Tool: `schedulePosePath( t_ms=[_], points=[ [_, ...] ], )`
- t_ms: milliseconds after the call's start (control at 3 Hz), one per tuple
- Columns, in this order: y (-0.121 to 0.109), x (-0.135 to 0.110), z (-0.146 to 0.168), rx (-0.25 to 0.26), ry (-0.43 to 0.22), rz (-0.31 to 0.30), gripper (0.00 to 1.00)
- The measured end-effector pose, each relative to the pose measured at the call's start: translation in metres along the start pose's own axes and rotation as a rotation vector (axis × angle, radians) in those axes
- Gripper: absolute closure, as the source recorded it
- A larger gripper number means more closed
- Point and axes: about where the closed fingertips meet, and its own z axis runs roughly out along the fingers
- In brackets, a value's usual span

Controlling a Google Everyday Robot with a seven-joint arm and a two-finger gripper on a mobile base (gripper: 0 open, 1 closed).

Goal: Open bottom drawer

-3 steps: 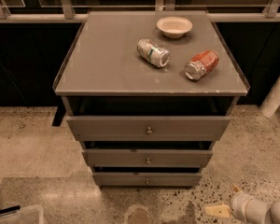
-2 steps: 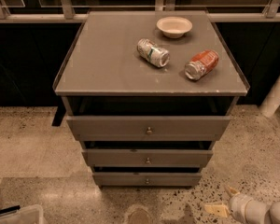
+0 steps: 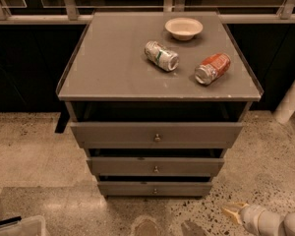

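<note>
Grey laminate forms the three-drawer cabinet. The bottom drawer (image 3: 187, 188) is the lowest front, directly above the speckled floor (image 3: 34, 151) and set back beneath the middle drawer (image 3: 187, 166). It appears not yet pulled out.

1. Gripper position. The gripper (image 3: 231, 213) sits low at the right edge of the view, just above the floor, with its yellowish tip pointing toward the cabinet. Its jaws are partly open and closing. It touches nothing.

2. Governing relation. From the gripper tip, the bottom drawer lies up and to the left in the view and farther from the camera, near but clearly apart. The knob (image 3: 155, 191) is at the centre of the front, further left of the tip than the drawer's nearest corner. The long axis of the front runs left to right across the view, so the pull direction is judged to be toward the camera, square to that axis. Only one arm is fitted.

3. Change from the earlier frame. The gripper tip stands slightly higher in the view than a second ago. All drawer fronts, the bowl (image 3: 184, 27) and both cans on top are unmoved.
</note>
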Motion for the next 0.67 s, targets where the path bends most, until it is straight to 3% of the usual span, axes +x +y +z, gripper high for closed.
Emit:
schedulePosePath(
  t_ms=[333, 667],
  points=[
    [0.0, 0.001, 0.003, -0.008, -0.017, 0.007, 0.88],
    [-0.007, 0.0, 0.022, -0.031, -0.081, 0.012, 1.0]
  ],
)
